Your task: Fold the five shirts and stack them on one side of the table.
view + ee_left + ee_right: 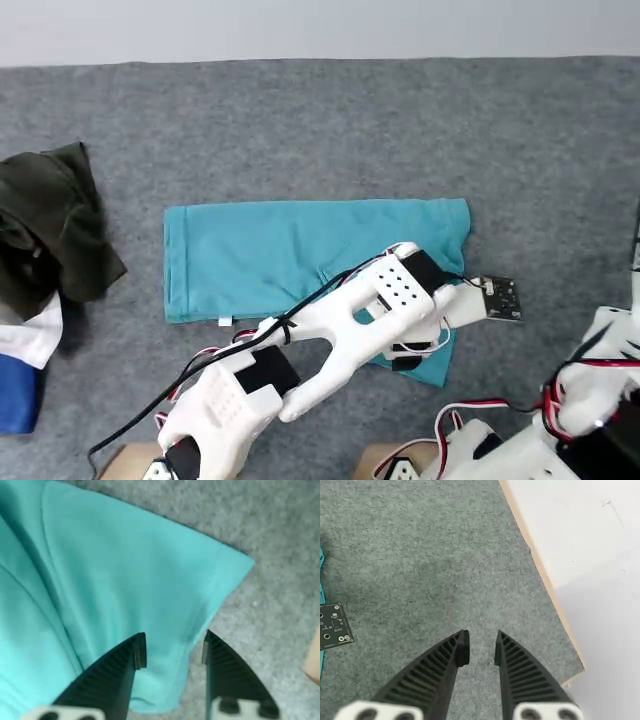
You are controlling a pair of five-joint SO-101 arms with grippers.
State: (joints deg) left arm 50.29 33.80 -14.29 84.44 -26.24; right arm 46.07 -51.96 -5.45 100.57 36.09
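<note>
The left claw (172, 650) hangs low over the teal shirt (125, 570) with its two fingers (120, 670) set well apart. They straddle the hemmed edge of a short sleeve (205, 575), and the cloth lies flat between them, not pinched. Just beyond the fingertips the sleeve spreads out to its corner. Past that corner is the grey felt of the worktop (280, 530).

In the high view the left arm (340, 335) reaches across the near edge of the shirt. The body of the shirt stretches away from the claw as a long, smooth band, doubled over along its length. A small black circuit board (497, 297) juts from the arm's wrist, just off the shirt's sleeve end.

The right claw (480, 647) hovers above bare felt, its fingers parted by a narrow gap with nothing in it. To one side of it, near, is the same circuit board. To the other side, farther off, the felt ends at a tan worktop edge (540, 575), with a pale surface (590, 540) below.

Farthest from both claws, beyond the shirt's far end, lies a heap of clothes. A crumpled dark green shirt (50, 225) is on top, with a white shirt (30, 335) and a blue shirt (15, 395) showing beneath it.
</note>
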